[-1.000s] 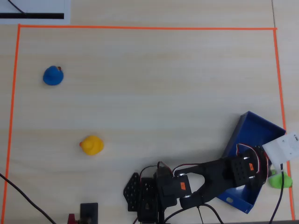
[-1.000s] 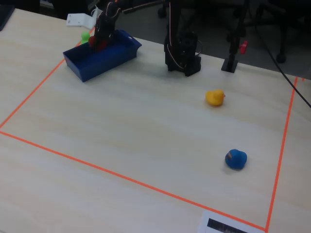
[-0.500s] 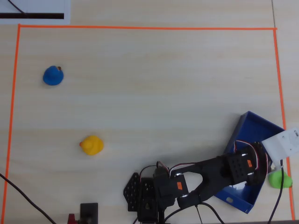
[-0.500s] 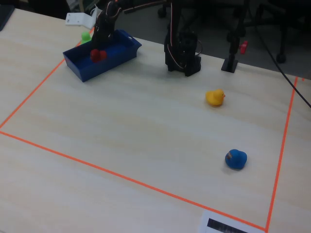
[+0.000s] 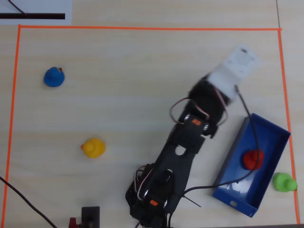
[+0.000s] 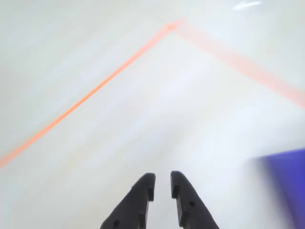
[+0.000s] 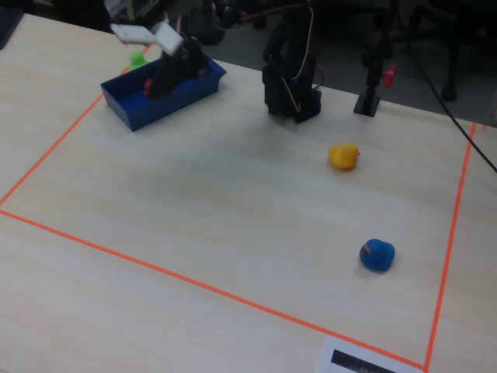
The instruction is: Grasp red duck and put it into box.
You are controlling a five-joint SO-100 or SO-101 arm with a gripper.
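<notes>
Four toy ducks showed in the overhead view: the red duck (image 5: 252,159) lay inside the box (image 5: 271,129), on its floor about midway along, while a green duck (image 5: 284,182) sat on the surface (image 5: 118,109) just outside the box's right wall. The yellow duck (image 5: 93,147) and the blue duck (image 5: 53,77) stood well apart from the box, over on the left side of the orange tape outline (image 5: 142,28). The arm (image 5: 180,156) reached up and rightward from its base at the bottom edge, its white-topped wrist held over bare surface beyond the upper end of the box. In the wrist view, which was badly blurred, the gripper (image 6: 162,187) pointed at pale surface with its two dark fingers (image 6: 141,200) nearly together, a thin gap between the tips and apparently nothing in it. A blue smear at the right edge there was probably the box (image 6: 286,181). The fixed view showed the red duck (image 7: 147,87) only as a small red patch behind the arm.
</notes>
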